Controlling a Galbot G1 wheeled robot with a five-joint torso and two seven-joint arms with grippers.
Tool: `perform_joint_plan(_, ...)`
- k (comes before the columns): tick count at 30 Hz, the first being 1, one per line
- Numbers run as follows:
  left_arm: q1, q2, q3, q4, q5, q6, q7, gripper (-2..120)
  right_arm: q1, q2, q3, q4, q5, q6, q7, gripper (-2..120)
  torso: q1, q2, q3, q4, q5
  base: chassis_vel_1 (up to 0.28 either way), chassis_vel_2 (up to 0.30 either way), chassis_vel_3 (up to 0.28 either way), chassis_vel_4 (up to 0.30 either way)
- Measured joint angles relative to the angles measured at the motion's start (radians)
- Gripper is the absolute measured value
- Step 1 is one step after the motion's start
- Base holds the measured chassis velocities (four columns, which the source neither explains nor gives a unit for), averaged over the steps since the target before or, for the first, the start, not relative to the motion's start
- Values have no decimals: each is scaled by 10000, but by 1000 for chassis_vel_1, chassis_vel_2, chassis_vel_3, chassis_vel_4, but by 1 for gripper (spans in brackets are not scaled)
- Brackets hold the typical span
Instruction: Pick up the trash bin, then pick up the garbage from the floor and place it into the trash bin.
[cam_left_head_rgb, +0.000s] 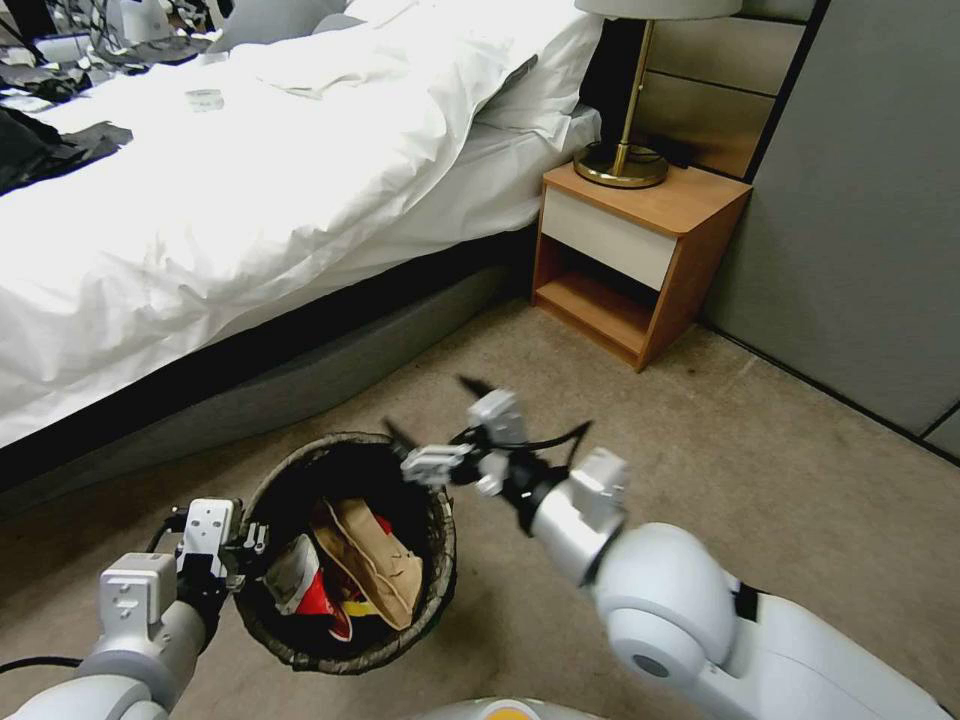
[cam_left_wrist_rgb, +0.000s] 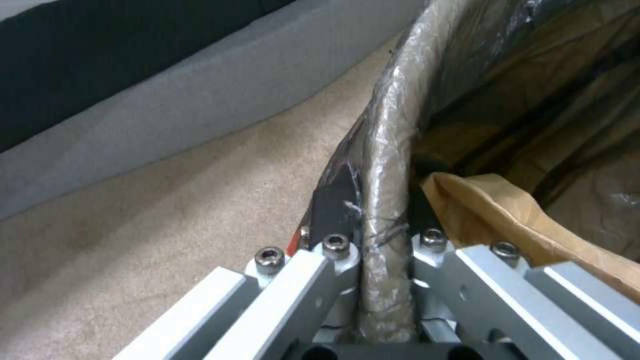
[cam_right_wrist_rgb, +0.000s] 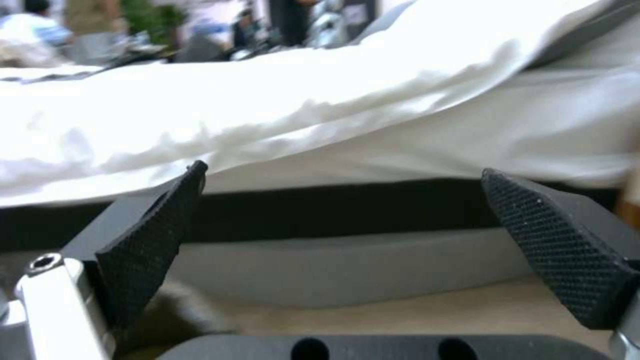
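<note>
**Bin in hand, robot stands with an empty gripper above the collected litter**

Beside a white-quilted bed, the robot's left gripper is clamped over the left rim of the trash bin, one finger outside the bag-wrapped lip and one inside. The bin sits at about seven o'clock in the head view, low over beige carpet. Inside lie a brown paper bag, a red-and-white packet and a sliver of yellow wrapper. The right gripper hovers just past the bin's rim at one o'clock, jaws spread wide and holding nothing. A wooden nightstand with a brass lamp stands at one o'clock beyond. Judging by the bare carpet in sight, the collecting step looks well advanced; any next pickup would call for first finding a remaining piece, while the left arm holds the bin level.
</note>
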Motion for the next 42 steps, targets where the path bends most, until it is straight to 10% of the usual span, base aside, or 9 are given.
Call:
perform_joint_plan(15,1,-64,-33,0,59,-18,70,1,-5027,1732,4813,-496,-3810,1811,-1072,100,-1,0,0,-1,-1,0,0,0,0)
perform_joint_plan(42,249,-299,-203,0,64,131,102,1,-7806,3312,6935,-691,-3973,3542,-2056,100,-1,1,-1,0,-2,7,9,7,8)
